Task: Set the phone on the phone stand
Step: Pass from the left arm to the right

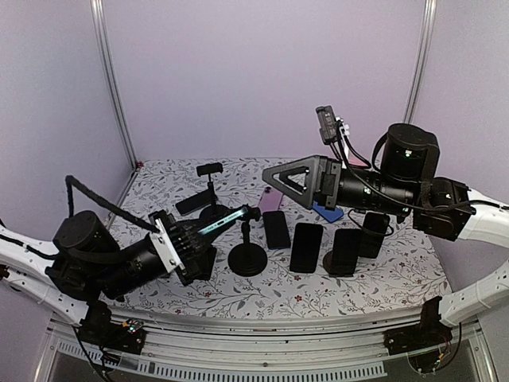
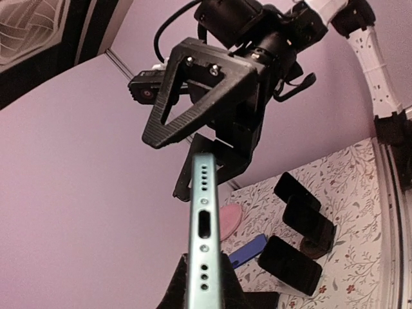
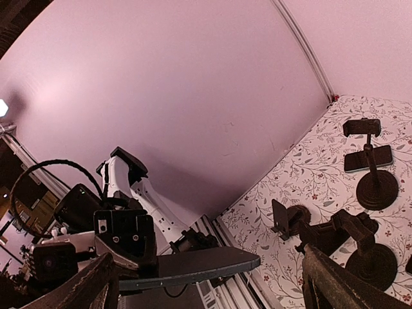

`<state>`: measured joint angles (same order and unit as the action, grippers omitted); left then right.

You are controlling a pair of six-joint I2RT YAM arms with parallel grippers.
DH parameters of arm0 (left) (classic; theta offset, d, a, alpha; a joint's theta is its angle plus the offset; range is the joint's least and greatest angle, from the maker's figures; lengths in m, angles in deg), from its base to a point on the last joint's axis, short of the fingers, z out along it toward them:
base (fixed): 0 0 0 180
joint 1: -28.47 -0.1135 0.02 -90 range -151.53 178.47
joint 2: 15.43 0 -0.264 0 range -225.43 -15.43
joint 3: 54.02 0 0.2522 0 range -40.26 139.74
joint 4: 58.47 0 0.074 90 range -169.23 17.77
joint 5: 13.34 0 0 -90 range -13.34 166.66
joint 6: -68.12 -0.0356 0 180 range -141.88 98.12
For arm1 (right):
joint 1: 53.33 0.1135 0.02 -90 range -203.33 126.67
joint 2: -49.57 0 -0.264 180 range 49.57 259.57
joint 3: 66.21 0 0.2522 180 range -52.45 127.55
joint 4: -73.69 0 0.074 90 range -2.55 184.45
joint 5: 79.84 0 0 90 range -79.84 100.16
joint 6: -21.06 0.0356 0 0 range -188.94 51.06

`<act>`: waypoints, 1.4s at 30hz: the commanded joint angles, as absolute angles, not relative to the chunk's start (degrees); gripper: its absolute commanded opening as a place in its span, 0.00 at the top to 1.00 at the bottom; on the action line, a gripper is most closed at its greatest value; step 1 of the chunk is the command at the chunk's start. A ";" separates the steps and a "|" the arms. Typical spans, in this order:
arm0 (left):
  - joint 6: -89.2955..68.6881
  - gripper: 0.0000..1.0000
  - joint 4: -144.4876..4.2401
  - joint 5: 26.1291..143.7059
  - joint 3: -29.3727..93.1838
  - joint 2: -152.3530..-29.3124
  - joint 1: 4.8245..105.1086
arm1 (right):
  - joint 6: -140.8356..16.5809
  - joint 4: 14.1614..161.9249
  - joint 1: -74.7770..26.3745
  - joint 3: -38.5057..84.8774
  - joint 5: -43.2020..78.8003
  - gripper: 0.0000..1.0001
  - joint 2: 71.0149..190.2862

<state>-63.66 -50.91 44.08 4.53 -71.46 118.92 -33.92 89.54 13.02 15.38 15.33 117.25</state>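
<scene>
My left gripper [image 1: 199,232] is shut on a light teal phone [image 1: 227,219] and holds it off the table, its free end pointing right, high above the clamp head of a black round-based phone stand [image 1: 248,255]. In the left wrist view the phone [image 2: 204,232] shows edge-on, port end up, between my fingers. My right gripper [image 1: 269,179] hovers open and empty just above and behind the phone's free end; its triangular finger [image 2: 206,90] shows over the phone. In the right wrist view the phone [image 3: 193,267] lies flat between my spread fingers [image 3: 341,283].
A second stand [image 1: 211,191] stands at the back left, with a dark phone [image 1: 191,203] lying beside it. Several dark phones [image 1: 306,247] lie in a row right of the stand. A pink phone [image 1: 273,199] and a blue one [image 1: 328,212] lie under the right arm.
</scene>
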 commanded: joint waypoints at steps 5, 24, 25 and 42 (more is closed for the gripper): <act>-99.88 1.00 -21.97 33.40 -2.53 -77.87 123.65 | -31.83 90.98 10.84 16.36 21.18 0.01 116.54; -131.67 1.00 3.00 40.70 -11.92 -86.17 125.23 | -34.95 96.01 9.34 25.21 35.99 0.04 128.63; -131.98 1.00 3.16 40.60 -11.65 -86.51 125.33 | -35.01 96.33 9.34 25.70 36.67 0.05 129.37; -131.67 1.00 2.42 40.01 -10.60 -88.35 125.42 | -32.16 93.40 9.34 28.84 45.98 0.51 135.61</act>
